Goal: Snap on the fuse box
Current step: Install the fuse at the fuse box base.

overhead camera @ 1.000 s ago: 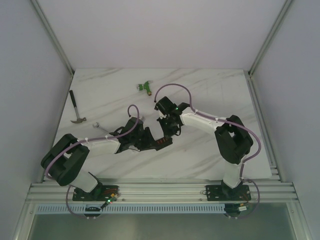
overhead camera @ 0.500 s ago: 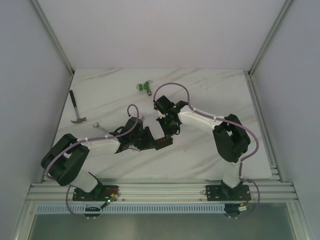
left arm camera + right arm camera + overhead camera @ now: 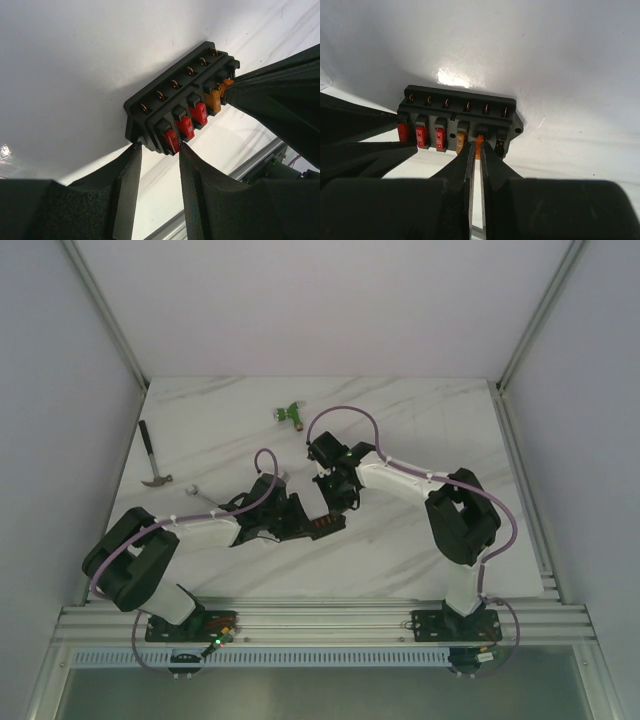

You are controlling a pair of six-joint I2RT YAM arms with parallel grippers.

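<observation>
right arm has nudged slightly left, now static. right gripper [image 3: 479, 147] is nearly closed, pinching an orange fuse [image 3: 478, 140] in its slot. left gripper [image 3: 159, 150] is half open, clamping the end of the fuse box [image 3: 180, 107], mid table [image 3: 450, 420]. box hasn't shifted. reads as seating the fuse, snap unconfirmed.

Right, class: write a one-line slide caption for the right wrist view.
Right pincer pinches an orange fuse in the fuse box; left pincer grips its red-fuse end.
</observation>
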